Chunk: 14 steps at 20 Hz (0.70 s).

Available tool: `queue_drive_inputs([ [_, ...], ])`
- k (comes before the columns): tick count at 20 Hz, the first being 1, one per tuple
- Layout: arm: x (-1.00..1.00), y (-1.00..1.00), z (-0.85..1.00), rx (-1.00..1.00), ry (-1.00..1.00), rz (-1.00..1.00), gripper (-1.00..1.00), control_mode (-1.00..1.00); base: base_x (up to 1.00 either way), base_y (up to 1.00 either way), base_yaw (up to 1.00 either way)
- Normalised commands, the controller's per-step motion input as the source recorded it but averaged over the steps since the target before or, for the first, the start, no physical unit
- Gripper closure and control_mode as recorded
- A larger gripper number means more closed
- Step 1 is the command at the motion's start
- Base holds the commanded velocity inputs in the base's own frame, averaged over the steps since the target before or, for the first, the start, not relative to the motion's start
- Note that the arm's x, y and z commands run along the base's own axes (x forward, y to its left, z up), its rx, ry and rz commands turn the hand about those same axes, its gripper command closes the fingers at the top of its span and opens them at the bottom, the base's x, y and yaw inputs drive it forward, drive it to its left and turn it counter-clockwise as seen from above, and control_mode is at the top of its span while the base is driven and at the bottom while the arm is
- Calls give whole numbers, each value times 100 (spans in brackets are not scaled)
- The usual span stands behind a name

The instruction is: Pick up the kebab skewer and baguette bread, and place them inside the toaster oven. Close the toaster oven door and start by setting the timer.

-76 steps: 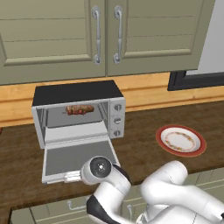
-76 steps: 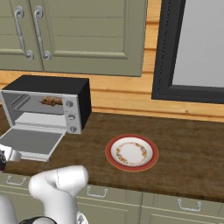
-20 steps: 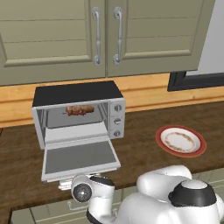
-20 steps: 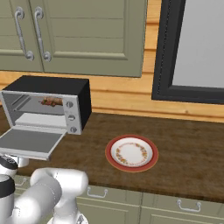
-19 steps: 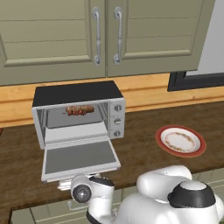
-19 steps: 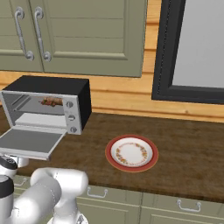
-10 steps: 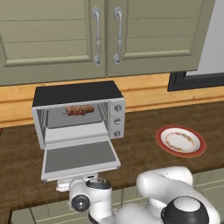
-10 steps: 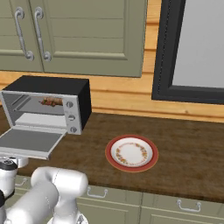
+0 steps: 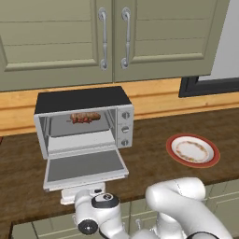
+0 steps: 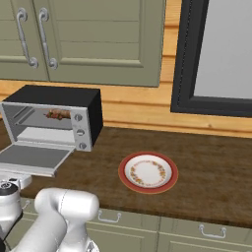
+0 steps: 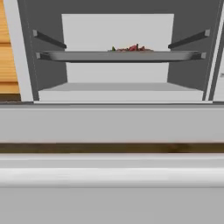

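Nearest, low at the counter's front edge, the white Franka arm's two-finger gripper (image 9: 81,195), tucked just beneath the free edge of the lowered door. Level with the door lip and facing into the cavity, presumably to get under the bar handle and lift. Finger state impossible to tell: tips hidden by the wrist in both base views and absent from the hand view. Nothing visibly held.

Just beyond, the rectangular silver-framed toaster oven door with dark glass pane (image 9: 85,167), folded down flat and jutting toward the robot over the dark wooden counter (image 9: 154,154). Horizontal bar handle (image 11: 112,176) running pale across the hand view, with a dark strip of gap between it and the door frame. Open so that food could go in; closing not yet done.

Behind that, the silver-grey boxy toaster oven with black top (image 9: 82,99), three round knobs stacked on its right panel. Inside, on the upper rack (image 11: 118,55), the thin kebab skewer threaded with dark red-brown meat chunks (image 9: 85,117), lying flat and already in place. Tan baguette bread also in the cavity, on the rack right behind the skewer.

Further right, well apart from the oven, a red-rimmed round plate with a patterned centre (image 9: 192,151), bare of food.

Farthest back, pale green cabinet doors with metal handles (image 9: 114,37).
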Motion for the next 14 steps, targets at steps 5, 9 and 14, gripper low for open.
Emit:
queue_drive_inputs([
  [5,30,-3,33,2,-2,0,-100,-100,0,0,0],
  [9,25,-3,43,3,0,0,-100,-100,0,0,0],
  [14,31,-2,43,3,0,0,-100,-100,0,0,0],
])
